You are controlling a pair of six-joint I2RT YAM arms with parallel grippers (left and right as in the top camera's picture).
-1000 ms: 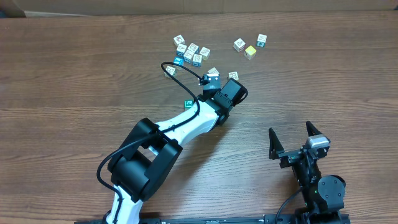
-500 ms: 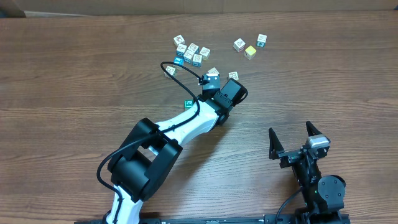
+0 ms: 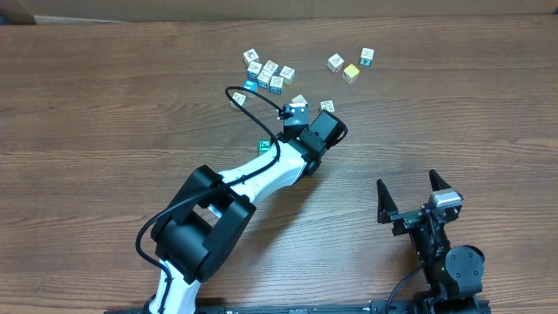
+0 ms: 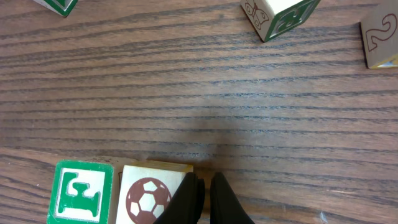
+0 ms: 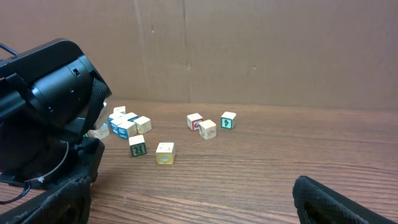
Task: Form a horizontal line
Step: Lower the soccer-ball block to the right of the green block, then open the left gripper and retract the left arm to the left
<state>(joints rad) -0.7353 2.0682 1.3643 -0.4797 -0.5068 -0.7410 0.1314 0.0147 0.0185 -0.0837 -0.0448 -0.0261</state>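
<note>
Small wooden picture and letter blocks are scattered on the far half of the table. A tight cluster [image 3: 264, 74] lies at the back, with a looser group [image 3: 350, 72] to its right. My left gripper [image 3: 307, 118] points down among the nearer blocks. In the left wrist view its fingers [image 4: 205, 194] are shut and empty, touching the right edge of a soccer-ball block [image 4: 149, 198]. A green letter block [image 4: 83, 191] sits against that block's left side. My right gripper [image 3: 417, 196] is open and empty near the front edge; its fingers [image 5: 199, 205] frame bare wood.
The green letter block [image 3: 263, 145] lies left of the left arm. In the left wrist view, a green-edged block [image 4: 280, 15] and a number block [image 4: 379, 40] lie farther out. A cardboard wall [image 5: 249, 50] stands behind the table.
</note>
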